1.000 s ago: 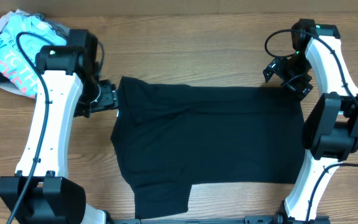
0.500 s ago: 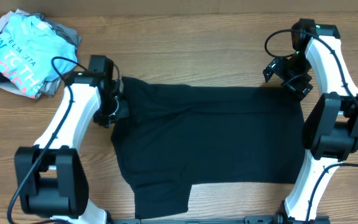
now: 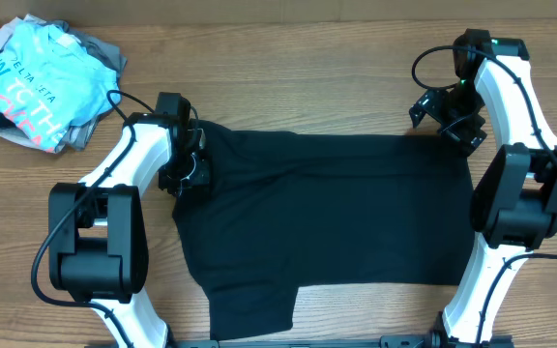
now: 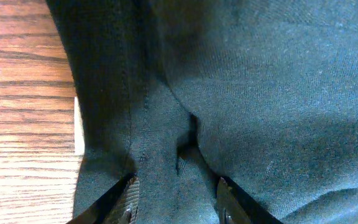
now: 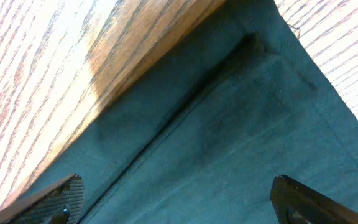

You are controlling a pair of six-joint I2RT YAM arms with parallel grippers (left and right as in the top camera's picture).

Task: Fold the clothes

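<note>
The black T-shirt (image 3: pixel 337 213) lies spread out at the middle of the wooden table (image 3: pixel 307 58). It forms a wide dark rectangle running from 9 o'clock to 3 o'clock, with one flap hanging down toward 7 o'clock, near the table's front edge. A soft crease crosses its upper half from the 10 o'clock corner.

Far off at 10 o'clock on the table, well apart from the shirt, is a loose heap. In it a light blue T-shirt (image 3: pixel 32 82) with pink and white lettering rests on grey clothes (image 3: pixel 100 53).

The left claw (image 3: pixel 190 174) is down on the shirt's 9 o'clock edge, just below its upper left corner. In the left wrist view its two fingers (image 4: pixel 126 198) stand part-way closed, one on each side of a raised ridge of black cloth. The cloth puckers and bunches between them, but the claw does not yet have a pinch of the shirt. A stitched hem runs up beside that ridge, and a thin white strip (image 4: pixel 79 127) shows at the shirt's edge, against the wood.

The right claw (image 3: pixel 450 126) sits at the shirt's 1 o'clock corner. Its jaws are spread wide and hold nothing. The right wrist view shows the hemmed corner of the shirt lying flat beneath the gap, with bare wood at 12 o'clock of it.
</note>
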